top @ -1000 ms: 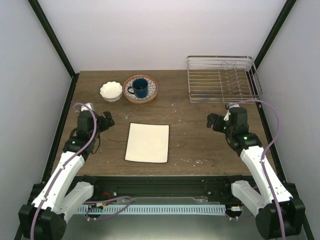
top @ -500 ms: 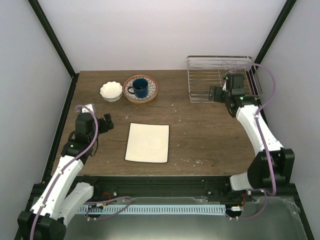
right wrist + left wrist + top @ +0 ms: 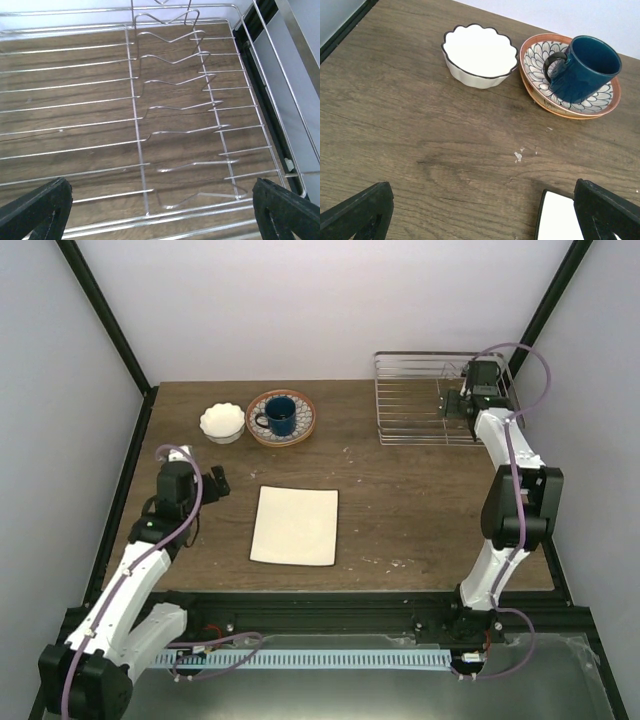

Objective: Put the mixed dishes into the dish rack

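The mixed dishes lie on the wooden table. A small white scalloped bowl (image 3: 222, 422) (image 3: 480, 50) stands at the far left. Beside it a dark blue mug (image 3: 281, 416) (image 3: 587, 67) sits on the orange-rimmed patterned plate (image 3: 305, 422) (image 3: 535, 62). A flat cream rectangular plate (image 3: 295, 525) (image 3: 557, 220) lies mid-table. The silver wire dish rack (image 3: 410, 400) (image 3: 141, 145) holds nothing at the far right. My left gripper (image 3: 213, 483) (image 3: 485, 215) is open above bare wood, left of the cream plate. My right gripper (image 3: 449, 404) (image 3: 160, 210) hangs open over the rack's right half.
Black frame posts (image 3: 100, 315) and white walls close in the table on the left, right and back. Small white crumbs (image 3: 518, 156) dot the wood between the bowl and the cream plate. The rack's raised rim (image 3: 270, 65) stands close to the table's right edge.
My right arm has swung from the table's right middle out to the far right, over the dish rack. The left arm has barely shifted. Both grippers have stayed open.
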